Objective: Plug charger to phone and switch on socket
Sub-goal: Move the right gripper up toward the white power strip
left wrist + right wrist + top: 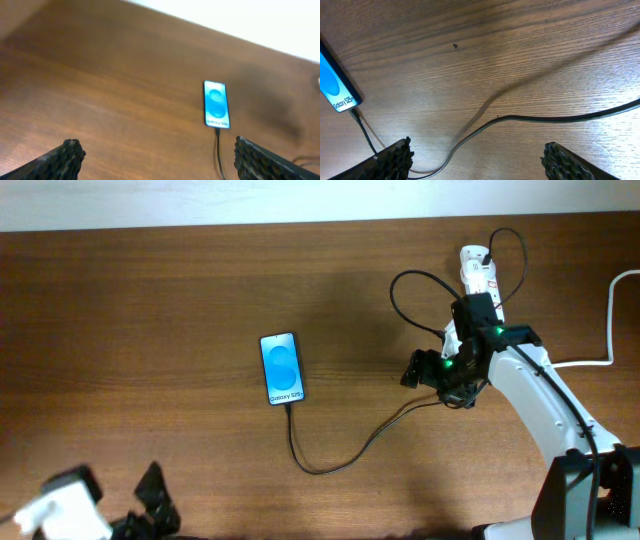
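Observation:
The phone [281,368] lies face up mid-table with its blue screen lit; it also shows in the left wrist view [216,104] and at the left edge of the right wrist view [335,85]. The black charger cable [345,455] runs from the phone's bottom edge in a curve to the right and loops up to the white socket [478,275] at the back right; its connector sits in the phone [355,115]. My right gripper [412,370] is open and empty above the cable [530,119], left of the socket. My left gripper [150,490] is open and empty at the front left.
The socket's thick white cord [612,310] runs off the right edge. A pale wall borders the table's far edge [250,202]. The right arm's white link [540,395] crosses the right side of the table.

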Motion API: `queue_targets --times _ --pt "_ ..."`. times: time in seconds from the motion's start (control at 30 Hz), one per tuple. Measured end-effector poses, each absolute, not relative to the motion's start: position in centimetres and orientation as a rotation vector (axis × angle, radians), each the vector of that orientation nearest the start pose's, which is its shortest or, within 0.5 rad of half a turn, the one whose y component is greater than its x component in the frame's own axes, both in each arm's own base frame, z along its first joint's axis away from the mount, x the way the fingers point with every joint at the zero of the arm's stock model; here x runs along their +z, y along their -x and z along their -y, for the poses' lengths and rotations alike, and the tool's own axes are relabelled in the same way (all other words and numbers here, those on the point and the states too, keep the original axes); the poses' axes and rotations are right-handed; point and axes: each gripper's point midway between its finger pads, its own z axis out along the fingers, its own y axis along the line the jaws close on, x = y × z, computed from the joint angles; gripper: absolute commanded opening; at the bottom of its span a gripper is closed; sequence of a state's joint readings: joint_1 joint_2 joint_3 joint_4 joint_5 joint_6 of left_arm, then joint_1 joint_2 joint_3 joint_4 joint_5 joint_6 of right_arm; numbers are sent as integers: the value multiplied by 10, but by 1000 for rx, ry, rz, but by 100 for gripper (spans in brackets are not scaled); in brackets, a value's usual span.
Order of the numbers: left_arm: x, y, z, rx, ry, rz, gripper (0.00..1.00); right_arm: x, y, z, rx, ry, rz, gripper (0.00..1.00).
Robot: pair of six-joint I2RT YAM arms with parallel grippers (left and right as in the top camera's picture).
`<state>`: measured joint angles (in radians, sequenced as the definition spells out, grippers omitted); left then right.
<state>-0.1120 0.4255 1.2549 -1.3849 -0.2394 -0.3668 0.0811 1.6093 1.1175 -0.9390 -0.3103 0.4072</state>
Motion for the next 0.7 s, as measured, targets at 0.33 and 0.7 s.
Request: queue_targets --times 0.33,0.7 --pt "323 -71 -40 -59 460 -1912 99 78 -296 -77 507 -471 -3029 86" --pt "312 -45 -45 -90 518 -1864 100 77 -289 -76 501 -481 -3057 92"
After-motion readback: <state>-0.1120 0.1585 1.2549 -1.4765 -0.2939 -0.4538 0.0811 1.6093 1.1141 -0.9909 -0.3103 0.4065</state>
